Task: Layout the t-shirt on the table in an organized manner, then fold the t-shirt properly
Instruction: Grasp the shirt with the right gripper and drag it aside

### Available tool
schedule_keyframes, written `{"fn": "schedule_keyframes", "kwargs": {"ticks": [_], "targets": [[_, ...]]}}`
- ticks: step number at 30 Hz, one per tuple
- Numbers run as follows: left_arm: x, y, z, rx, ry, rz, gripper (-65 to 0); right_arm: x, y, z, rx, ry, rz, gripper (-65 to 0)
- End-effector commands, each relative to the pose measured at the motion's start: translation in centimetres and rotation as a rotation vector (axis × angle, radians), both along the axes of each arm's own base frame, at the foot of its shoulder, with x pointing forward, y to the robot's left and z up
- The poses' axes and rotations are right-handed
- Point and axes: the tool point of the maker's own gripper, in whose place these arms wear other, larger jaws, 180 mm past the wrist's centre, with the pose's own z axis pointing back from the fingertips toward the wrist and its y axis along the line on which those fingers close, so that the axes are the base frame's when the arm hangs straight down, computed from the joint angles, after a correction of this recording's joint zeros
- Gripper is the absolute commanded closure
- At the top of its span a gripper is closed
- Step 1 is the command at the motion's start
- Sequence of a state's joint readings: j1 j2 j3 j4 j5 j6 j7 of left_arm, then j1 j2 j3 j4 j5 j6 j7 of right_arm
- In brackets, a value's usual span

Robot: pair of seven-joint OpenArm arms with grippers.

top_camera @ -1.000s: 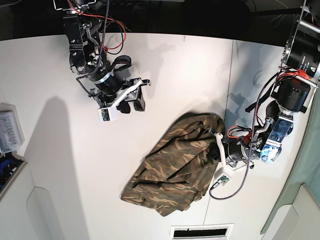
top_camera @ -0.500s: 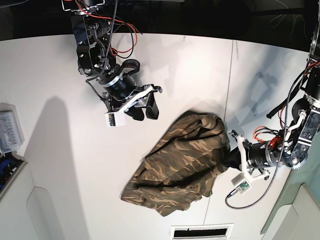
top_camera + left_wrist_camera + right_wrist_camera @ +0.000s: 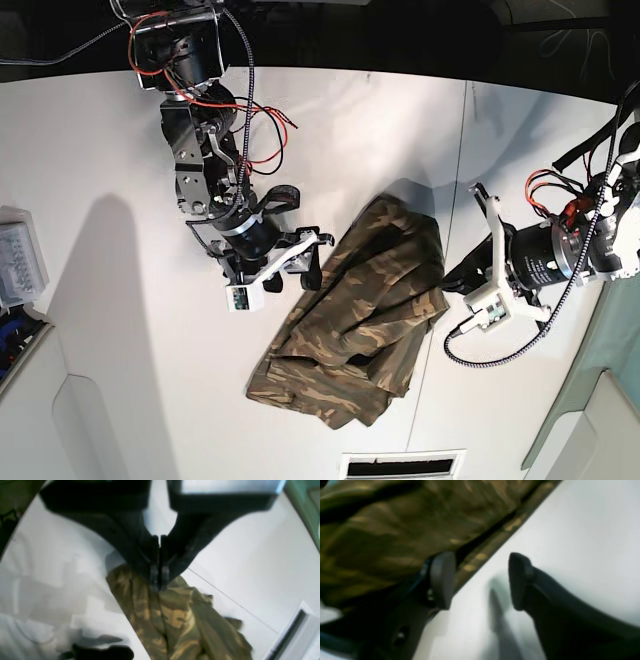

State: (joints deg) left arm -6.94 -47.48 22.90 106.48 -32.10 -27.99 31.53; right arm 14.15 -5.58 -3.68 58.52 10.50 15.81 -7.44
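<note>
- The t-shirt (image 3: 350,320) lies bunched on the table (image 3: 110,180), its long axis running diagonally in the base view from upper right down to lower left.
- Its upper right end lies across the table's thin dark seam line (image 3: 455,180).
- The left gripper (image 3: 159,580) is pinched tight on the t-shirt's edge there, the cloth hanging from its tips in the left wrist view.
- The right gripper (image 3: 480,580) has its fingers spread apart at the shirt's opposite side; one pad (image 3: 442,578) is against the hem, the other over bare table.
- A clear plastic box (image 3: 20,255) sits at the table's left edge; its contents cannot be told.
</note>
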Motion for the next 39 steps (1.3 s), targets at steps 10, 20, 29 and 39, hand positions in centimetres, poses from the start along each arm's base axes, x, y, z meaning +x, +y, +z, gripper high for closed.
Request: {"fn": "schedule_keyframes", "kwargs": {"ticks": [10, 20, 29, 39], "targets": [[-2.7, -0.7, -0.3, -0.044, 0.020, -0.010, 0.0, 2.0, 5.5, 1.5, 0.147, -0.046, 0.130, -38.4], [-2.7, -1.1, -0.1, -0.055, 0.010, -0.016, 0.0, 1.8, 7.7, 1.4, 0.115, -0.095, 0.220, 0.0], [-0.3, 1.5, 1.4, -0.014, -0.080, 0.104, 0.0, 3.1, 6.8, 8.0, 0.113, -0.294, 0.253, 0.0], [1.1, 2.2, 8.3, -0.086, -0.235, 0.141, 0.0, -3.4, -4.2, 16.9, 0.014, -0.530, 0.102, 0.0]]}}
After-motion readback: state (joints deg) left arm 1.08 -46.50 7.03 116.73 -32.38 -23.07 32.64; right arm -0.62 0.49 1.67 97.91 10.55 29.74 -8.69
